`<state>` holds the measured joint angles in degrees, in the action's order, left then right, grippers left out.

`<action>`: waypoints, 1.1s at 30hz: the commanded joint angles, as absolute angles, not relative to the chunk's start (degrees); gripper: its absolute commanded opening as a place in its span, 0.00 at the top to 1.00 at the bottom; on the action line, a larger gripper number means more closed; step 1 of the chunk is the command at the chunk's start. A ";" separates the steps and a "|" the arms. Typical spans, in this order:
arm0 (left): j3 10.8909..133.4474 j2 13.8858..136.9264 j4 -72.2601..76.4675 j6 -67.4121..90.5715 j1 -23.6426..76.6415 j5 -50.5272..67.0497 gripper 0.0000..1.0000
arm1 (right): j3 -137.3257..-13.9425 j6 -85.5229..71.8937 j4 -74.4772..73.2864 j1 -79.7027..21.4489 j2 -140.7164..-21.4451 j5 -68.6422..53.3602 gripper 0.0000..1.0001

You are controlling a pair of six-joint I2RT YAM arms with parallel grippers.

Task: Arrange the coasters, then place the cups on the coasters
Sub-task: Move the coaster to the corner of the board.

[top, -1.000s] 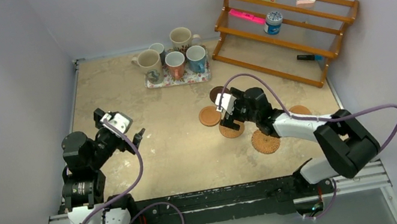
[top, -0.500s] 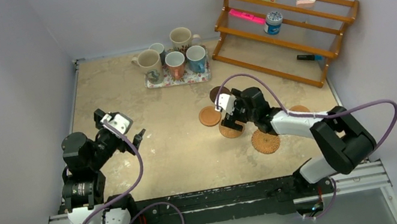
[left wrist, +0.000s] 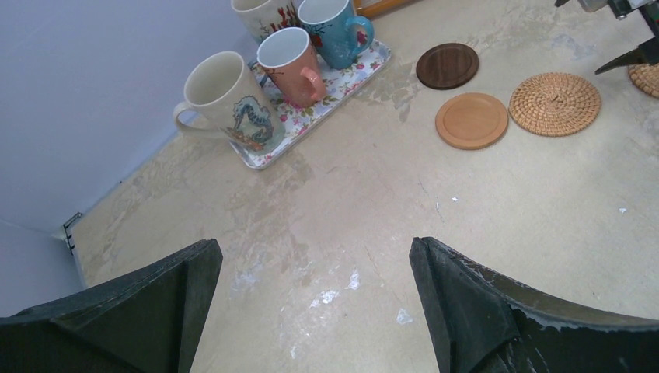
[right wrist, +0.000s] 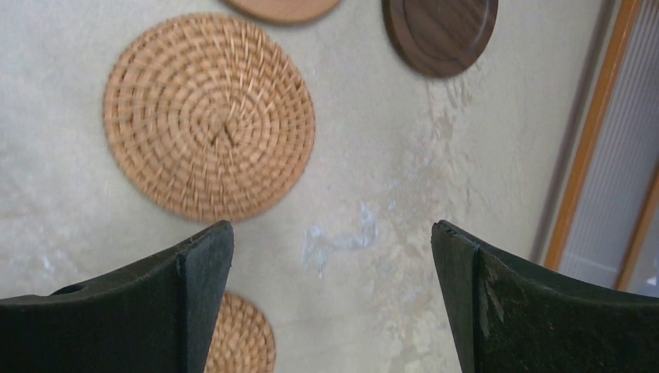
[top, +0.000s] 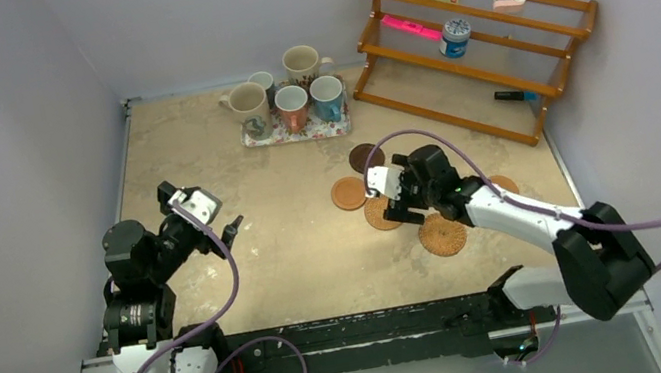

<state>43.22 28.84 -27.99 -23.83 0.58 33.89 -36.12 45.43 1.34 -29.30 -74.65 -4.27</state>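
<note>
Five cups (top: 291, 102) stand bunched on a floral tray (top: 250, 140) at the back: a cream seahorse cup (left wrist: 229, 101), a reddish-orange one (left wrist: 289, 62) and a blue one (left wrist: 334, 31) among them. The coasters lie mid-table: dark brown (top: 364, 156), smooth tan (top: 346, 194), a woven one (top: 378, 214), another woven one (top: 442, 235), and a fifth (top: 506, 183) half hidden behind the right arm. My right gripper (top: 400, 207) hovers open and empty just right of the woven coaster (right wrist: 210, 116). Far to the left, my left gripper (top: 204, 208) is open over bare table.
A wooden shelf rack (top: 475, 46) stands at the back right with a tin (top: 455, 37), a box and small items on it; its leg (right wrist: 587, 132) is well away from the right gripper. Grey walls enclose the table on three sides.
The right gripper has shifted slightly right and toward the near edge, uncovering more of the woven coaster below it. The left arm has not moved.
</note>
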 commanded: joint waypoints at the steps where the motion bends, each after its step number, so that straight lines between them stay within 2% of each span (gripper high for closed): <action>1: 42.98 28.58 -27.45 -25.12 0.83 35.24 0.00 | -37.19 50.00 -11.35 -29.09 -68.96 -0.15 0.01; 7: 43.07 28.52 -27.51 -25.09 0.85 35.24 0.00 | -34.99 52.12 -19.32 -27.72 -64.76 3.16 0.01; 22: 43.07 28.93 -27.51 -25.22 0.80 35.23 0.00 | -29.96 54.28 -21.49 -27.36 -66.06 4.59 0.01; 33: 42.98 29.15 -27.49 -25.31 0.86 35.12 0.00 | -29.83 54.19 -17.73 -31.69 -71.29 -10.40 0.01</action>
<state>43.22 28.86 -28.27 -23.94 0.58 34.11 -31.68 55.77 -19.16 -27.90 -67.59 0.51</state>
